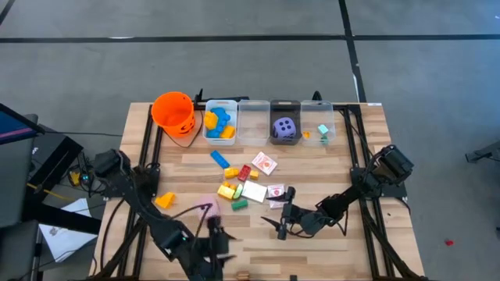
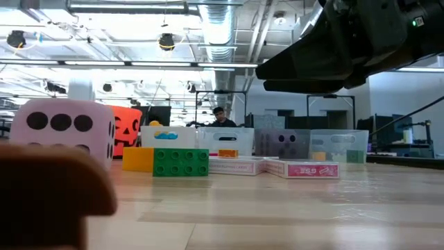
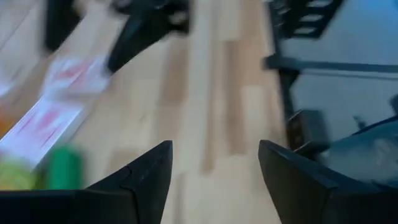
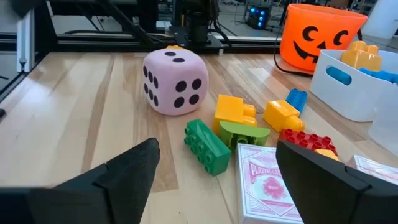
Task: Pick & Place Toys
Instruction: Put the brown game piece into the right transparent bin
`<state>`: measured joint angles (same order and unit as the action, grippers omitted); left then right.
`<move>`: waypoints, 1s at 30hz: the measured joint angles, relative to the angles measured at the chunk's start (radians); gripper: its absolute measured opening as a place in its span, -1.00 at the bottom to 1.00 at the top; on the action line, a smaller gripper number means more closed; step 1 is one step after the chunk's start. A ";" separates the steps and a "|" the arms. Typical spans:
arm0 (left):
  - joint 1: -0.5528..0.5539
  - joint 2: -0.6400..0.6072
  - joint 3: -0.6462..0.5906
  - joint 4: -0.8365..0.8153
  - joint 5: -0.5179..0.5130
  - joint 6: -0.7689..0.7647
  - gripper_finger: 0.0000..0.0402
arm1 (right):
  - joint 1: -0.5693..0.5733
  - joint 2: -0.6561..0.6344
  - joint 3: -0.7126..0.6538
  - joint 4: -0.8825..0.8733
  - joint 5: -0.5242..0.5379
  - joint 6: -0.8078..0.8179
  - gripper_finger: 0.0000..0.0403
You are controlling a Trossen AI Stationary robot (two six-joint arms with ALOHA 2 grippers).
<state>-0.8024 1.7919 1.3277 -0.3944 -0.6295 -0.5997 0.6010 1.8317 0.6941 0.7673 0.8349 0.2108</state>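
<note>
Toys lie on the wooden table: a pink die (image 4: 174,81), a green block (image 4: 208,146), yellow blocks (image 4: 235,112), a blue block (image 4: 297,98), a red block (image 4: 308,140) and pink-and-white cards (image 4: 267,183). An orange block (image 1: 165,200) lies apart at the left. A purple die (image 1: 286,127) sits in a dark bin. My right gripper (image 1: 281,215) is open and empty just right of the cards, pointing toward the table's left; it also shows in its wrist view (image 4: 217,149). My left gripper (image 1: 220,238) is open and empty near the front edge, by the pink die (image 1: 199,211); it also shows in its wrist view (image 3: 214,149).
An orange bucket (image 1: 173,113) and a row of bins stand at the far edge; one bin (image 1: 220,123) holds blue and yellow blocks, another (image 1: 320,129) a few small pieces. Black frame rails run along both table sides. A person shows far behind the table (image 2: 219,117).
</note>
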 joint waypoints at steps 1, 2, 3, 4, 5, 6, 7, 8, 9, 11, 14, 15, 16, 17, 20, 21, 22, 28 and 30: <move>0.000 0.025 0.000 0.058 0.011 0.038 0.14 | 0.000 0.000 0.000 -0.001 0.000 0.000 0.60; 0.003 0.056 0.000 0.113 0.027 0.066 0.14 | 0.000 0.000 0.000 -0.002 0.000 0.000 0.60; 0.005 0.085 -0.001 0.158 0.052 0.087 0.14 | 0.000 0.000 0.000 -0.001 0.000 0.000 0.60; 0.006 0.113 -0.003 0.196 0.075 0.105 0.14 | 0.000 0.000 0.000 -0.001 0.000 0.000 0.60; 0.006 0.143 -0.003 0.237 0.098 0.116 0.14 | 0.000 0.000 0.000 -0.002 0.000 0.000 0.60; 0.008 0.171 -0.002 0.271 0.118 0.119 0.14 | 0.000 0.000 0.000 -0.002 0.000 0.000 0.60; 0.008 0.197 -0.002 0.289 0.130 0.119 0.14 | 0.000 0.000 0.000 -0.002 0.000 0.000 0.60; 0.008 0.223 -0.002 0.300 0.146 0.115 0.14 | 0.000 0.000 0.000 -0.002 0.000 0.000 0.60; 0.008 0.246 -0.002 0.315 0.164 0.102 0.14 | 0.000 0.000 0.000 -0.002 0.000 0.000 0.60; 0.008 0.280 -0.002 0.332 0.193 0.077 0.14 | 0.000 0.000 0.000 -0.002 0.000 0.000 0.60; 0.007 0.314 -0.002 0.374 0.228 0.060 0.14 | 0.000 0.000 0.000 -0.002 0.000 0.001 0.60; 0.005 0.321 -0.002 0.384 0.236 0.060 0.14 | 0.000 0.000 0.000 -0.002 0.000 0.001 0.60; 0.004 0.327 -0.002 0.386 0.238 0.060 0.14 | 0.000 0.000 0.000 -0.003 0.000 0.001 0.60; 0.003 0.331 -0.002 0.392 0.238 0.060 0.14 | 0.000 0.000 0.000 -0.004 0.000 0.001 0.60; -0.002 0.332 -0.001 0.390 0.244 0.061 0.14 | 0.000 0.000 0.000 -0.004 0.000 0.003 0.60; -0.002 0.332 -0.001 0.386 0.245 0.061 0.14 | 0.000 0.000 0.000 -0.004 0.000 0.003 0.60; -0.002 0.332 -0.001 0.378 0.245 0.061 0.14 | 0.000 0.000 0.000 -0.004 0.000 0.003 0.60; -0.002 0.353 0.001 0.340 0.244 0.061 0.14 | 0.000 0.000 0.000 -0.004 0.000 0.002 0.60; 0.001 0.374 0.002 0.338 0.231 0.041 0.14 | 0.000 0.000 0.000 -0.004 0.000 0.002 0.60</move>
<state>-0.8017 2.1659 1.3295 -0.0566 -0.3988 -0.5582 0.6006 1.8317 0.6941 0.7635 0.8349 0.2130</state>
